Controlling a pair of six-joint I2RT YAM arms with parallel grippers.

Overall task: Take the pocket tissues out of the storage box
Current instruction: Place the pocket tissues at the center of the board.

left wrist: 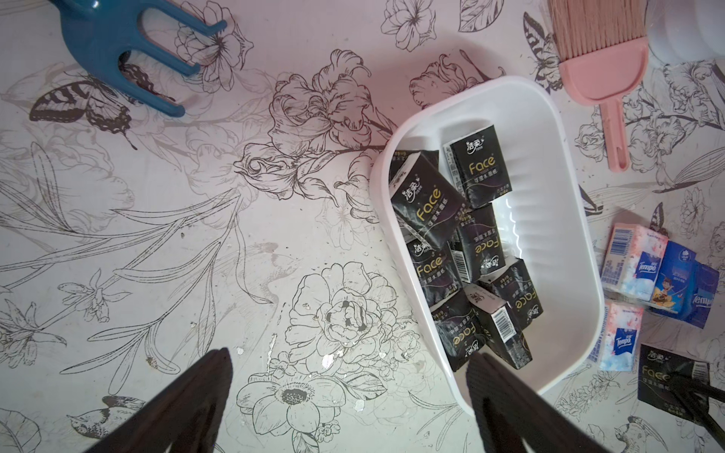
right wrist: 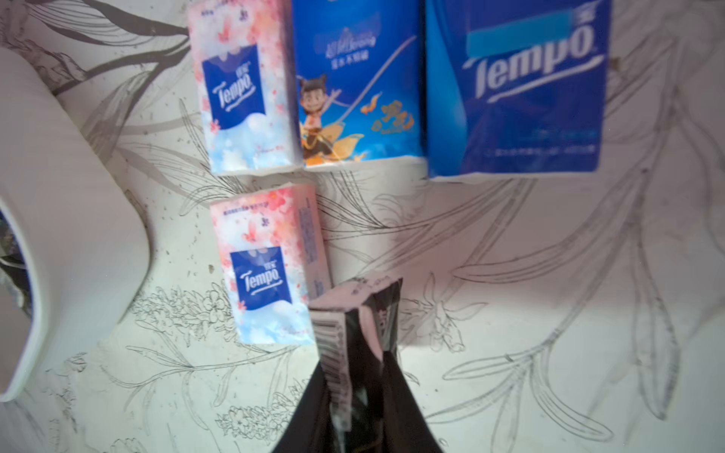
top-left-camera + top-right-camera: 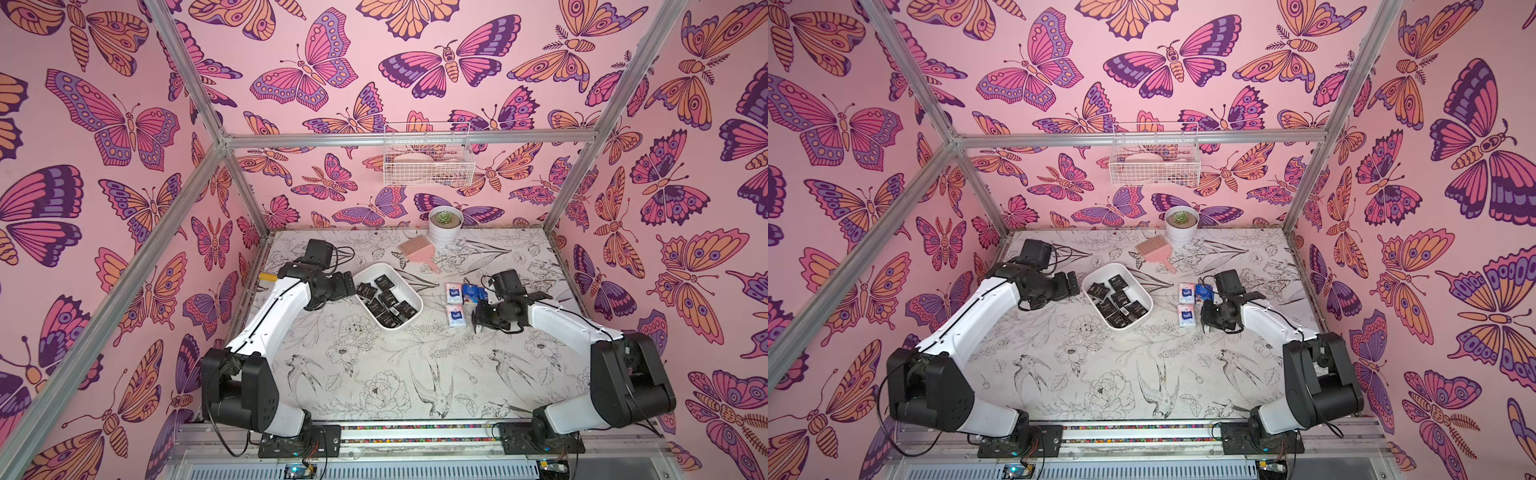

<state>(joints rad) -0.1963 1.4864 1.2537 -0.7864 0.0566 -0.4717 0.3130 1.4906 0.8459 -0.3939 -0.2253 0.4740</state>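
white storage box (image 1: 557,219) mid-right of frame, black gold-lettered tissue packets (image 1: 429,208) inside, white-pink and blue packets (image 2: 251,86) at right edge, pink brush (image 1: 604,74) upper right, blue fork-shaped tool (image 1: 117,43) upper left, black line-floral tabletop (image 3: 374,374), pink butterfly walls (image 3: 332,62)

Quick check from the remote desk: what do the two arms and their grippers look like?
Both arms have smooth white link shells with bulky black joint housings. Thin black cables run along the shells and loop near the wrists. The left gripper and right gripper have dark, narrow, tapering fingers. No markings are readable.

Black packets (image 3: 386,300) in white box (image 3: 409,293)
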